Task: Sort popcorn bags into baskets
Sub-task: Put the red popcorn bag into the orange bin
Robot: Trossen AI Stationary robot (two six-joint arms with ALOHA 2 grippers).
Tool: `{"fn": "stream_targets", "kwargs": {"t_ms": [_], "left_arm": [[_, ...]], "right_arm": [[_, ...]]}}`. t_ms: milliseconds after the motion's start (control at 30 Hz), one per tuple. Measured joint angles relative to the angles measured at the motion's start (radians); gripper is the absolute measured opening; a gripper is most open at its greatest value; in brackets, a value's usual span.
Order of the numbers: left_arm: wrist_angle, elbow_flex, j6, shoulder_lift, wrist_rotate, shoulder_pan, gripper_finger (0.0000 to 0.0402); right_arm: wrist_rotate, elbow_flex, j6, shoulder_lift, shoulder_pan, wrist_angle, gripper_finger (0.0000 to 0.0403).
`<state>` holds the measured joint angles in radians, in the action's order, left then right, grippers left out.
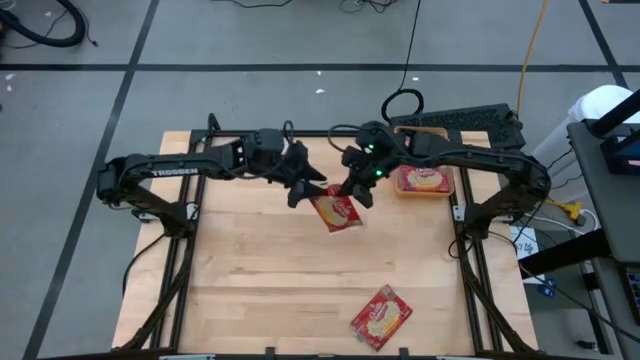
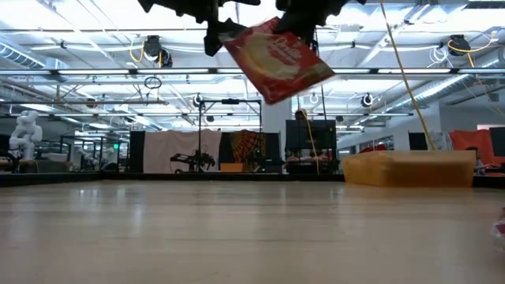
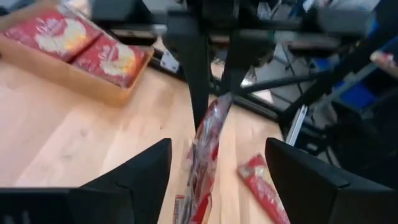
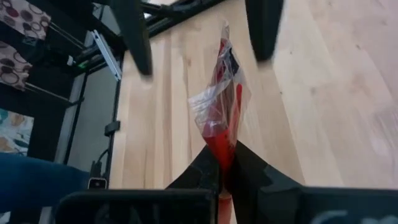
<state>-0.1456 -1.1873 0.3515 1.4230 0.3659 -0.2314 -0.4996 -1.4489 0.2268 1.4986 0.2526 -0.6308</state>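
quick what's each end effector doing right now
Left end effector: open, holding nothing.
Right end effector: closed on the flat red popcorn bag, lifted above the table.

So the overhead cam looks straight down on my whole table, both arms in shot, left arm on the picture's left. The low cam sits right at tabletop height, staring level across the wood into the room behind, so my arms drop in from the top. My left wrist cam rides close behind my left gripper and looks past its fingers. Same deal on my right gripper. All four views catch the same hanging popcorn bag. The orange basket shows overhead, low, and in the left wrist view.
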Motion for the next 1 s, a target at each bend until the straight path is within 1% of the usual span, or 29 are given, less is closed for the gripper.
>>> {"fn": "stream_targets", "kwargs": {"t_ms": [100, 200, 300, 333, 467, 500, 633, 767, 900, 1000], "left_arm": [[-0.011, 0.000, -0.017, 0.022, -0.009, 0.011, 0.0254], [-0.039, 0.000, -0.034, 0.046, 0.018, 0.010, 0.0219], [-0.077, 0.000, -0.078, 0.042, 0.027, 0.018, 0.0159], [-0.089, 0.000, -0.096, 0.042, 0.027, 0.021, 0.0134], [-0.113, 0.000, -0.118, 0.043, 0.033, 0.023, 0.0031], [-0.113, 0.000, -0.113, 0.042, 0.035, 0.023, 0.0021], [-0.116, 0.000, -0.114, 0.033, 0.041, 0.017, 0.0028], [-0.115, 0.000, -0.110, -0.023, 0.046, -0.006, 0.0019], [-0.110, 0.000, -0.106, -0.096, 0.039, -0.062, 0.0019], [-0.092, 0.000, -0.106, -0.155, 0.038, -0.116, 0.0020]], "right_arm": [[0.000, -0.033, 0.017, 0.033, -0.014, 0.034, 0.0008], [0.004, -0.035, 0.052, 0.039, -0.022, 0.057, 0.0010], [0.036, -0.035, 0.078, 0.037, -0.025, 0.058, 0.0011], [0.053, -0.035, 0.082, 0.034, -0.025, 0.052, 0.0012], [0.055, -0.035, 0.105, 0.028, -0.026, 0.057, 0.0012], [0.052, -0.035, 0.118, 0.028, -0.026, 0.057, 0.0012], [0.055, -0.035, 0.177, 0.021, -0.025, 0.059, 0.0022], [0.063, -0.035, 0.215, -0.038, -0.022, 0.083, 0.0059], [0.147, -0.035, 0.239, -0.120, -0.018, 0.081, 0.0101], [0.216, -0.035, 0.232, -0.178, -0.018, 0.081, 0.0125]]}}
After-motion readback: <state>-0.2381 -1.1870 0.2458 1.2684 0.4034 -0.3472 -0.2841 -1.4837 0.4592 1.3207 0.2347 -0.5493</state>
